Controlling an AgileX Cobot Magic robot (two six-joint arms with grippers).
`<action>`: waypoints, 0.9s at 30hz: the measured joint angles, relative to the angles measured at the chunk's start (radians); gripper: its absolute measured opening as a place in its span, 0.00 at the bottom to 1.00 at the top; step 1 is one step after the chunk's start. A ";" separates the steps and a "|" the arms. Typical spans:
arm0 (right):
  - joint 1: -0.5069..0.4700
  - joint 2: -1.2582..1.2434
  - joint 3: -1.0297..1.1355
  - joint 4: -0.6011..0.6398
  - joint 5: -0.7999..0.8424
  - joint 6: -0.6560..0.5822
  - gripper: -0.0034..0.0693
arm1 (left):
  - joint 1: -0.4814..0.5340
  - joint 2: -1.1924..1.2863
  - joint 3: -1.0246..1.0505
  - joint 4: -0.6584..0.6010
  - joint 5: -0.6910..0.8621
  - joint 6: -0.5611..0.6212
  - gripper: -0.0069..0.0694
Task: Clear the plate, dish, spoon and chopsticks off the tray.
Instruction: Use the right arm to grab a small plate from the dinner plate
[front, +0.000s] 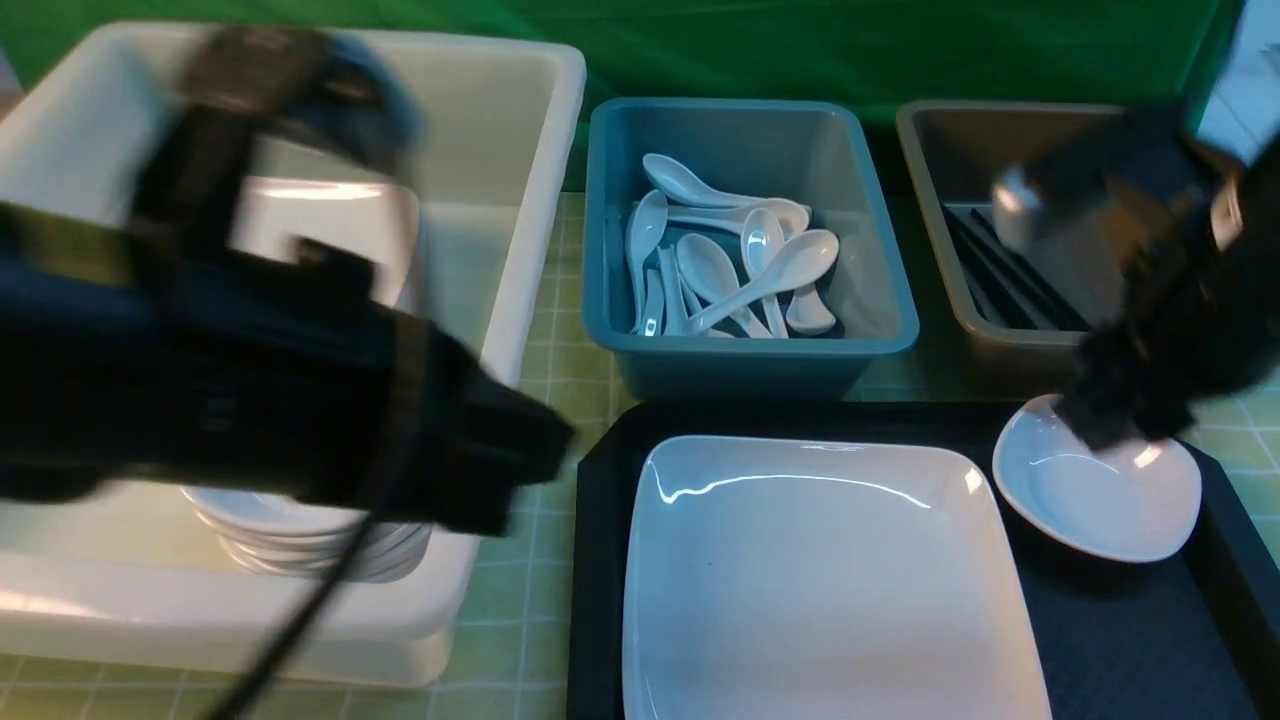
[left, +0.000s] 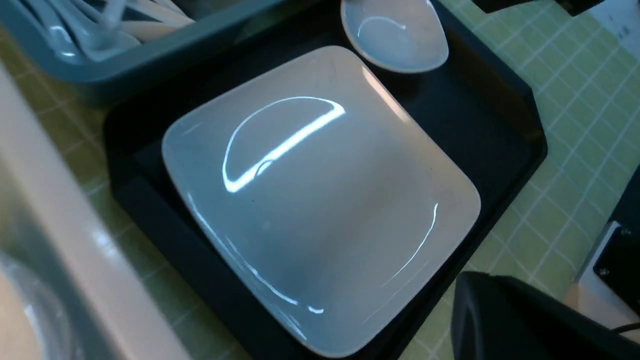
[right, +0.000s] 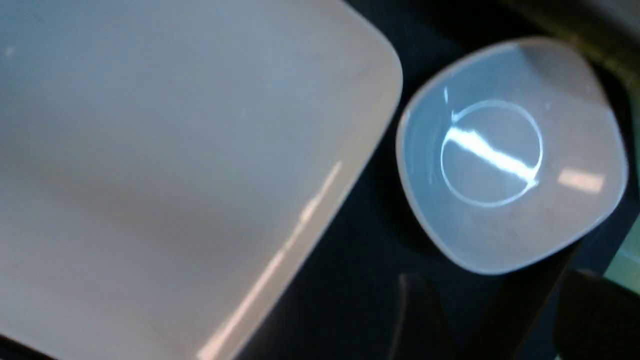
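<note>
The large white square plate (front: 820, 580) lies on the black tray (front: 1120, 620), filling its left and middle. The small white dish (front: 1100, 490) sits on the tray's far right corner. My right gripper (front: 1120, 420) hangs over the dish's far rim; in the right wrist view its two dark fingers stand apart with nothing between them (right: 505, 320), just short of the dish (right: 505, 165). My left gripper (front: 520, 450) is blurred, above the table left of the tray. The left wrist view shows one dark finger (left: 510, 320) beside the plate (left: 310, 200). No spoon or chopsticks show on the tray.
A big white tub (front: 500, 130) at the left holds a stack of white dishes (front: 300, 540). A teal tub (front: 740, 350) behind the tray holds several white spoons. A brown tub (front: 960, 300) at the far right holds black chopsticks (front: 1010, 280).
</note>
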 joint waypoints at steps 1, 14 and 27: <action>-0.007 0.000 0.042 0.000 -0.028 -0.006 0.63 | -0.018 0.022 0.000 0.001 -0.021 0.002 0.07; -0.027 0.217 0.203 -0.128 -0.312 -0.062 0.77 | -0.055 0.289 0.001 -0.043 -0.263 0.233 0.07; -0.028 0.291 0.203 -0.168 -0.380 -0.052 0.30 | -0.055 0.298 0.001 -0.074 -0.308 0.266 0.07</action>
